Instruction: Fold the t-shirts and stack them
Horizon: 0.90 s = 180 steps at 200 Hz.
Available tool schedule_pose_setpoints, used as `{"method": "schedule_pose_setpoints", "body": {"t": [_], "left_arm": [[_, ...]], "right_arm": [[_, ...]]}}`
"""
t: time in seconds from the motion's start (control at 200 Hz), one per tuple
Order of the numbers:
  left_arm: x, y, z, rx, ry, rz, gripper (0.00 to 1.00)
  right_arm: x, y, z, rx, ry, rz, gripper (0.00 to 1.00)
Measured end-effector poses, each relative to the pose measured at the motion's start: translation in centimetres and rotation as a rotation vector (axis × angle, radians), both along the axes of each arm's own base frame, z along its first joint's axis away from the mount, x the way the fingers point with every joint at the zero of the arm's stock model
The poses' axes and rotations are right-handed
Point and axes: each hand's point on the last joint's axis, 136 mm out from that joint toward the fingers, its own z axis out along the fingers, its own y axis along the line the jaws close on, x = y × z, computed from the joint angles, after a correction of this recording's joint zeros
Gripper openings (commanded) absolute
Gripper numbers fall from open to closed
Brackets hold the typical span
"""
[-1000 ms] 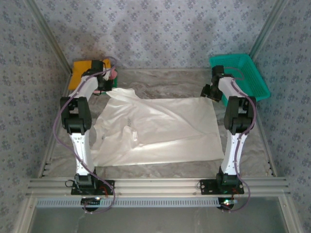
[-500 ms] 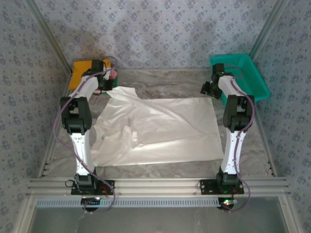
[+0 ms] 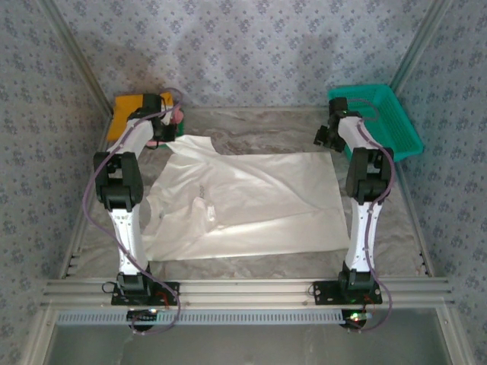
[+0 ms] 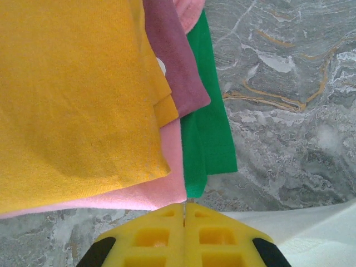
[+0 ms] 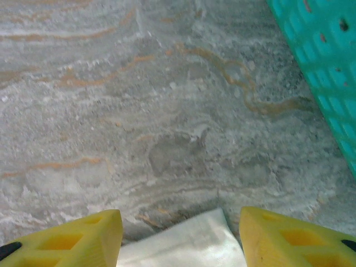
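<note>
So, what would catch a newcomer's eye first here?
The big white t-shirt spread across the middle of the table. Next, the bright stack of folded shirts at the far left corner, orange on top, and the teal basket at far right. The right gripper hangs open over the shirt's corner.

White-and-black arms (image 3: 128,228) carry purple cables (image 3: 86,213) and yellow, grid-recessed jaws.

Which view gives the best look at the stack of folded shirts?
The left wrist view: the stack shows its layers clearly, the orange shirt on top, with maroon, pink and green shirts peeking out beneath. The top external view catches its orange top small, partly behind the left arm.
</note>
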Motion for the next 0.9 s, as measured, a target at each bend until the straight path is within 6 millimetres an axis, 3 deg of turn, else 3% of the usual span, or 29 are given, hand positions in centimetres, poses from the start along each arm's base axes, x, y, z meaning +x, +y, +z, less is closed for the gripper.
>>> {"method": "schedule_pose_setpoints", "body": {"t": [0.29,0.62,0.899], "left_arm": [[0.2,-0.1,0.2,-0.01,-0.013,0.007,0.0],[0.4,-0.1,0.6,-0.02,-0.025,0.015,0.0],[0.4,-0.3,0.6,-0.037,-0.025,0.026,0.0]], "right_arm": [[1.2,0.5,-0.2,0.012,0.009,-0.025,0.53],[0.1,1.7,-0.7,-0.096,0.051,0.002,0.54],[-0.8,0.4,0.4,-0.23,0.079,0.011,0.54]]}}
